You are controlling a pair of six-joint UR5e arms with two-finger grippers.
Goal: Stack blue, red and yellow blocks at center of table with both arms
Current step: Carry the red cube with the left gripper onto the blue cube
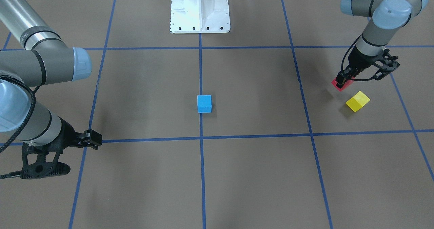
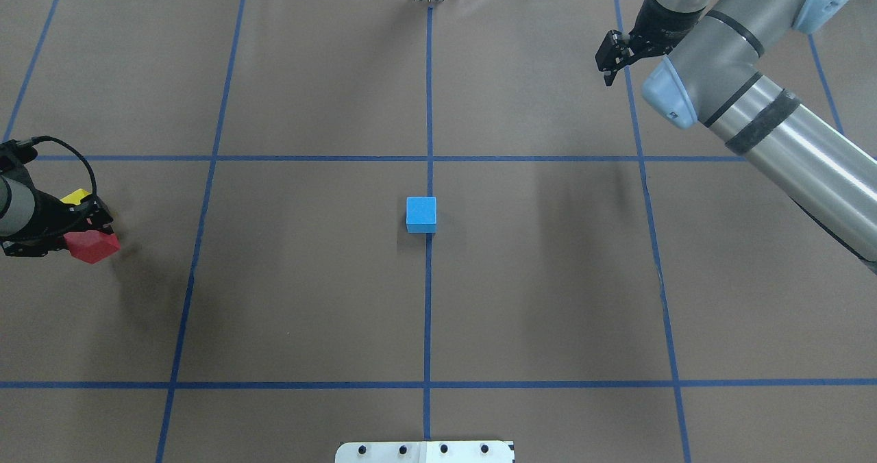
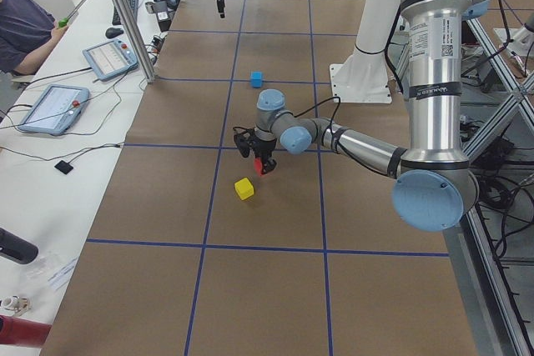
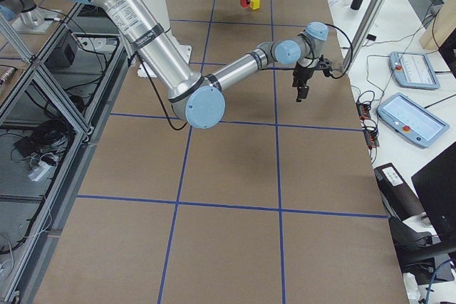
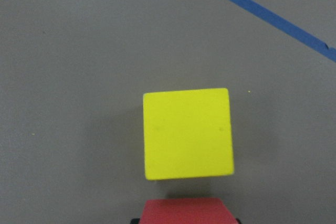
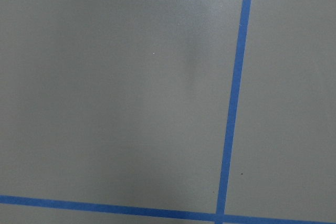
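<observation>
The blue block (image 1: 204,103) sits at the table's center on a blue tape line, also in the overhead view (image 2: 421,214). My left gripper (image 1: 343,80) is shut on the red block (image 1: 339,84) and holds it slightly above the table at the robot's far left. The yellow block (image 1: 357,101) lies on the table just beside it. In the left wrist view the yellow block (image 5: 188,134) fills the middle and the red block (image 5: 186,211) shows at the bottom edge. My right gripper (image 2: 608,72) is open and empty, far from all the blocks.
Blue tape lines (image 2: 428,312) divide the brown table into squares. The robot's white base (image 1: 200,8) stands at the table's near edge. Operators' tablets (image 3: 54,106) and cables lie on a side bench beyond the far edge.
</observation>
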